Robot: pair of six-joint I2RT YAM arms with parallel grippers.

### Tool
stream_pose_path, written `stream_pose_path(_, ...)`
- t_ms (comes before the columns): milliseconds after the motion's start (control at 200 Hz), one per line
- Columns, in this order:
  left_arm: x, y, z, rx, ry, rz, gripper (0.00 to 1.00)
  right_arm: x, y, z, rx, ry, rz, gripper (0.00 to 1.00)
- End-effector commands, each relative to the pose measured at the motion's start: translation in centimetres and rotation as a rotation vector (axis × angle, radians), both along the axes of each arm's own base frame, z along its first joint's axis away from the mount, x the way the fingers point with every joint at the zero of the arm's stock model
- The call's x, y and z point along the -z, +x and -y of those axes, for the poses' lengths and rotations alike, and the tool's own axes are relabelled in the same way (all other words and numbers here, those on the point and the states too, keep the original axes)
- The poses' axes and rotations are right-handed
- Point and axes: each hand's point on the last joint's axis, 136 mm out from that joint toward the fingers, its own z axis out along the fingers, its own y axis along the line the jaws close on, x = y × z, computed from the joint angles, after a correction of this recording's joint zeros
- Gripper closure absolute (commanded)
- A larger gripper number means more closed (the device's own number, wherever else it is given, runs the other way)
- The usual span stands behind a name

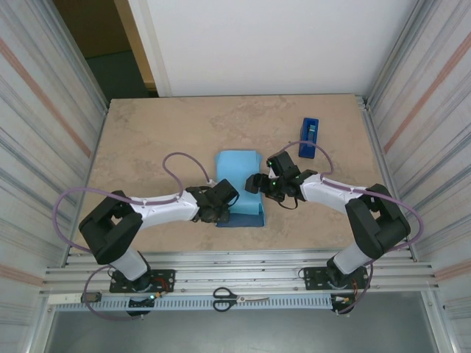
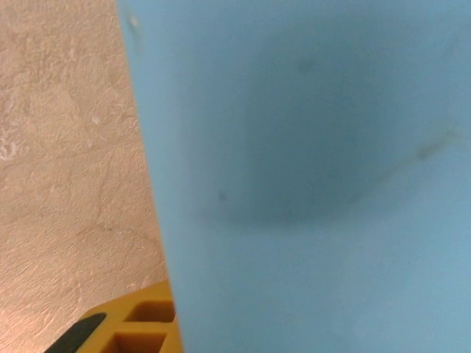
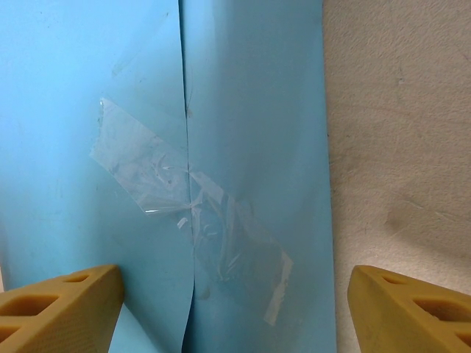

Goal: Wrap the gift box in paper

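The paper [image 1: 237, 170], light-blue face up, lies folded at the centre of the table [image 1: 147, 140], with tape [image 3: 191, 213] across its seam. My right gripper [image 1: 256, 182] hangs wide open over its right edge, empty. My left gripper [image 1: 223, 203] is at its near-left corner, and I cannot tell its grip.

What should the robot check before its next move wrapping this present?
1. Paper edges meet along the seam: ok.
2. Clear tape bridges the seam: ok, though wrinkled.
3. Right gripper open above the taped seam: ok.
4. Left gripper gripping the paper: cannot tell.
5. Tape dispenser on the table, apart from the parcel: ok.
6. Parcel ends folded shut: cannot tell.
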Motion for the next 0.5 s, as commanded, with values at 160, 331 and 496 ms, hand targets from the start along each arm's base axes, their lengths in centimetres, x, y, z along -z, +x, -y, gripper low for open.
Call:
stream_pose_path(160,0.8,-1.0,-0.3,0.023,0.037,-0.019,1.0,5.0,-4.6,2.7,-0.008,-0.18,-0.186,0.21)
stream_pose_path(331,0.5,-1.2,-0.9,0.018,0.063,-0.022,0.81,5.0,-4.7,2.6,-0.007,-0.182,-0.186,0.21)
stream_pose_path(496,0.9,-2.1,-0.5,0.05,0.047,-0.04,0.83,4.9,-4.8,2.7,-0.006,-0.188,-0.184,0.21)
